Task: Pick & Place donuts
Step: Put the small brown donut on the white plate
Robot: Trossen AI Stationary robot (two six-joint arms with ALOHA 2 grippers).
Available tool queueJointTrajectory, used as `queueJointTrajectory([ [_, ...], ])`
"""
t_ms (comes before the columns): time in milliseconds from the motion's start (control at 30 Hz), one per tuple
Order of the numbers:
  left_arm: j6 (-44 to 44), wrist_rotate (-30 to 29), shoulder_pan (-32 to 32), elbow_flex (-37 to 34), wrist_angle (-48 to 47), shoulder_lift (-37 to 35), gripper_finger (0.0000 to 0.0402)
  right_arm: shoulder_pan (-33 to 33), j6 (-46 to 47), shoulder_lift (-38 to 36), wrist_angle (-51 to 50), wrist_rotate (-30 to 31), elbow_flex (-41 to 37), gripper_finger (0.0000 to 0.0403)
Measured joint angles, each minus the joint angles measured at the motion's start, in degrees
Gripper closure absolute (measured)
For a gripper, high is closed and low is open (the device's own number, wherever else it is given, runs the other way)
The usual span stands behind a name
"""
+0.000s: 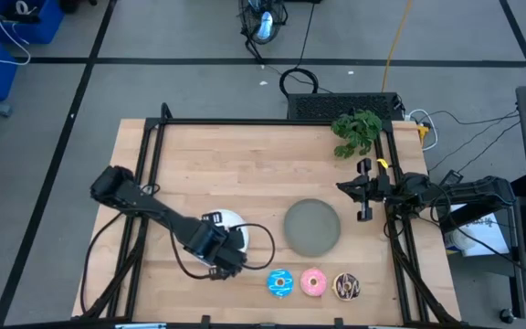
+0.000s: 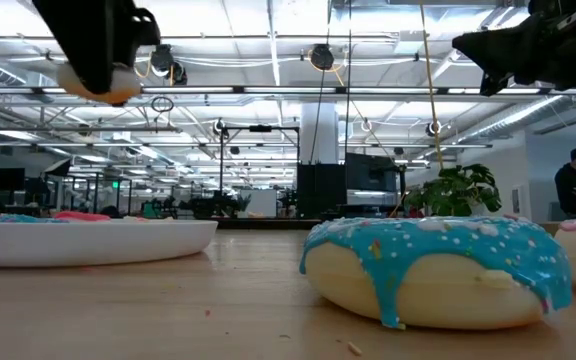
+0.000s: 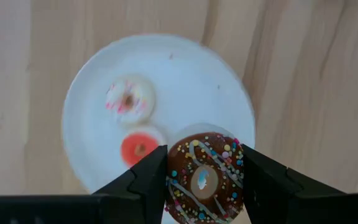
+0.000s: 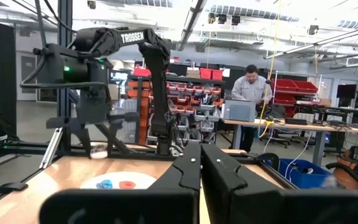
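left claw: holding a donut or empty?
Holding. In the left wrist view the left claw is shut on the brown sprinkled donut, above the white plate.

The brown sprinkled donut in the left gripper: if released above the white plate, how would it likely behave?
The brown sprinkled donut keeps its round shape between the fingers of the left gripper, so it is probably stiff. It looks small, probably light. Held flat above the white plate, it would likely land flat, though a ring could roll if it lands on edge.
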Motion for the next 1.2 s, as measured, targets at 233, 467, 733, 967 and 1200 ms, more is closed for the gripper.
queueJointTrajectory([
  [233,3.2,0.0,2.1,-0.7,2.4,0.0,0.0224,0.0,-0.1,0.0,0.2,0.0,0.0,0.0403],
  [467,3.1,-3.5,3.5,-0.7,3.5,0.9,0.0224,0.0,0.0,0.0,0.2,0.0,0.0,0.0403],
  [733,8.8,-3.4,4.0,-0.7,4.4,7.2,0.0224,0.0,0.0,0.0,-0.1,0.0,0.0,0.0403],
  [967,11.0,-1.5,4.2,-0.7,6.2,11.9,0.0225,0.0,-0.1,0.0,-0.1,0.0,0.0,0.0403],
  [1200,11.0,-0.8,4.3,-0.7,6.6,13.9,0.0224,0.0,-0.1,0.0,-0.3,0.0,0.0,0.0403],
])
